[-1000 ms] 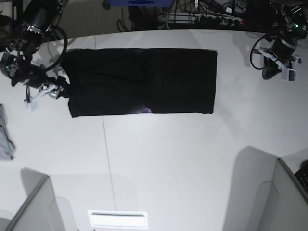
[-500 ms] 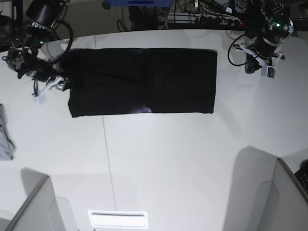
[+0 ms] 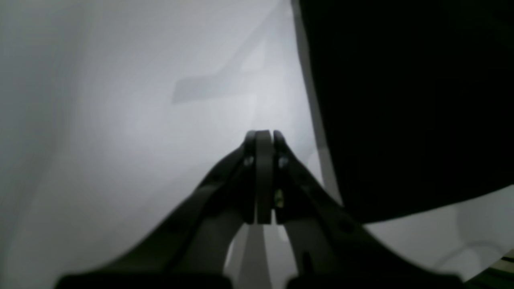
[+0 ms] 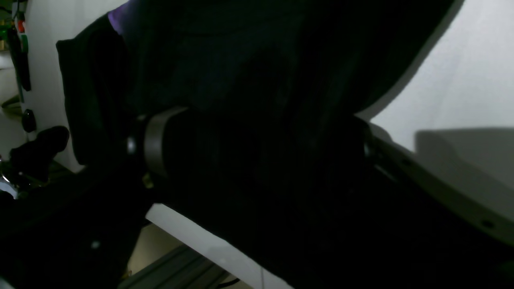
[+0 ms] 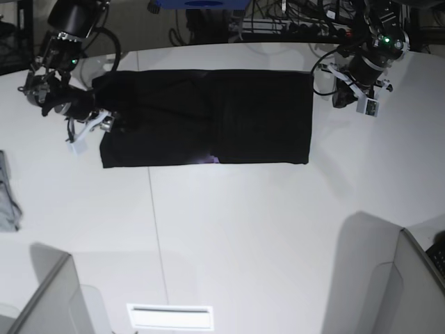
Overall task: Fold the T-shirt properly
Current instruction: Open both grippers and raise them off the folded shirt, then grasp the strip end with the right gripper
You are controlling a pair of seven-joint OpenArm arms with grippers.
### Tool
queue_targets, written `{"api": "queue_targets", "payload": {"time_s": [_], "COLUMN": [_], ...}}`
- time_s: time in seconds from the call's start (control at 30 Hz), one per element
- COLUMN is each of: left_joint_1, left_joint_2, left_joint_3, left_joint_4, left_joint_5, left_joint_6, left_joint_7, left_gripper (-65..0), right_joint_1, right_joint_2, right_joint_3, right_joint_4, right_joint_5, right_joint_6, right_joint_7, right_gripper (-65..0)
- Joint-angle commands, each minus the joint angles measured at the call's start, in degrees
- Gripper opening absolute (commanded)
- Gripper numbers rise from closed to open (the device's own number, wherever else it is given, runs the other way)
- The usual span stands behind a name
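One garment: the T-shirt (image 5: 205, 117), plain black, folded into a long rectangle with a small purple fleck at its near edge.
Place: flat on the white desk (image 5: 243, 229), toward the far side.
Left tool (image 3: 263, 134): fingers pressed together, empty, over bare desk just beside the shirt's edge.
Right tool (image 5: 94, 118): spread wide at the shirt's other end, cloth between its fingers.
Hard to see: right wrist view is nearly all dark cloth; the sunburst print is not visible.
Other: grey cloth (image 5: 7, 198), cut off at the frame edge.

white table (image 5: 243, 229), cables (image 5: 278, 21) behind, grey partitions (image 5: 49, 299)
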Motion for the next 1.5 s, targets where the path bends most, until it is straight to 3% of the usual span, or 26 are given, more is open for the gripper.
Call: {"api": "queue_targets", "payload": {"time_s": [0.0,0.1,0.27,0.67,0.97,1.17,1.47], "left_joint_1": [-0.53,-0.88,-1.15,-2.73,-3.08,-4.49,-6.16], "left_joint_2": [-0.47,-0.38,-0.29,-0.2,-0.2,-0.2,-0.2], "left_joint_3": [-0.21,1.37,8.49,12.71,15.26,15.26,20.01], "left_joint_4": [0.77,0.77,0.59,-0.9,-3.19,-3.27,-3.71], "left_joint_5": [-0.8,-0.8,-0.8,-0.8,-0.8,-0.8,-0.8], "left_joint_6": [-0.47,-0.47,-0.47,1.42,1.42,1.42,1.77], "left_joint_7": [-1.14,-1.23,-1.41,-1.41,-1.41,-1.41,-1.23], "left_gripper": [-65.0,-65.0,-65.0,-65.0,-65.0,-65.0,-65.0], "right_joint_1": [-0.22,-0.13,-0.04,1.01,4.62,6.37,6.99], "right_joint_2": [0.36,0.36,0.0,0.0,1.67,4.31,4.84], "right_joint_3": [-0.15,-0.59,-0.77,-0.77,-0.68,-0.77,-1.38], "right_joint_4": [-0.3,-0.39,-0.48,-0.56,-5.66,-8.21,-4.34], "right_joint_5": [-3.06,-3.06,-3.14,-3.23,-3.23,-3.23,-3.32], "right_joint_6": [-0.29,-0.29,-0.29,-0.29,-0.29,-0.47,-0.55], "right_joint_7": [-2.25,-2.25,-2.25,-2.16,0.92,0.92,1.01], "right_gripper": [-19.1,-19.4,-27.3,-29.3,-64.2,-65.0,-65.0]}}
